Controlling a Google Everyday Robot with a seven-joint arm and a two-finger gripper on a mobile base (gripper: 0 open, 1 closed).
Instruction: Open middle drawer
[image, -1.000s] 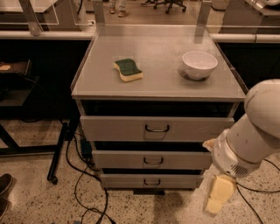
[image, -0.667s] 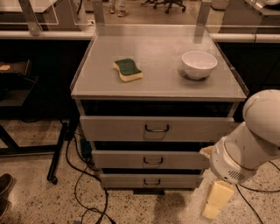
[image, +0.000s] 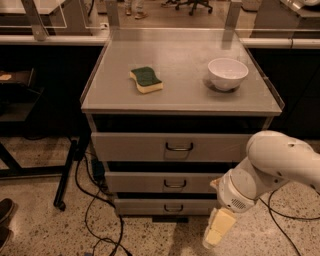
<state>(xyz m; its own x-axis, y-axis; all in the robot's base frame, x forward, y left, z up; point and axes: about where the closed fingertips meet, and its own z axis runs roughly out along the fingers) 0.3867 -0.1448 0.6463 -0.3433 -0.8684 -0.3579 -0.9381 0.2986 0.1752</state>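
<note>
The middle drawer (image: 165, 182) is the medium-height grey front of three in the metal cabinet, with a small dark wire handle (image: 175, 184) at its centre. It looks pushed in. My gripper (image: 218, 229) hangs pointing down from the white arm (image: 270, 170), low at the cabinet's front right. It is to the right of and below the middle drawer's handle, level with the bottom drawer, and touches no handle.
The taller top drawer (image: 170, 146) and narrow bottom drawer (image: 165, 206) sit above and below. A green-and-yellow sponge (image: 146, 80) and a white bowl (image: 227, 73) rest on the cabinet top (image: 182, 97). Cables (image: 95, 210) trail on the floor at left.
My arm has dropped lower and swung left, bringing the gripper closer to the cabinet's front right corner. The drawers have not moved.
</note>
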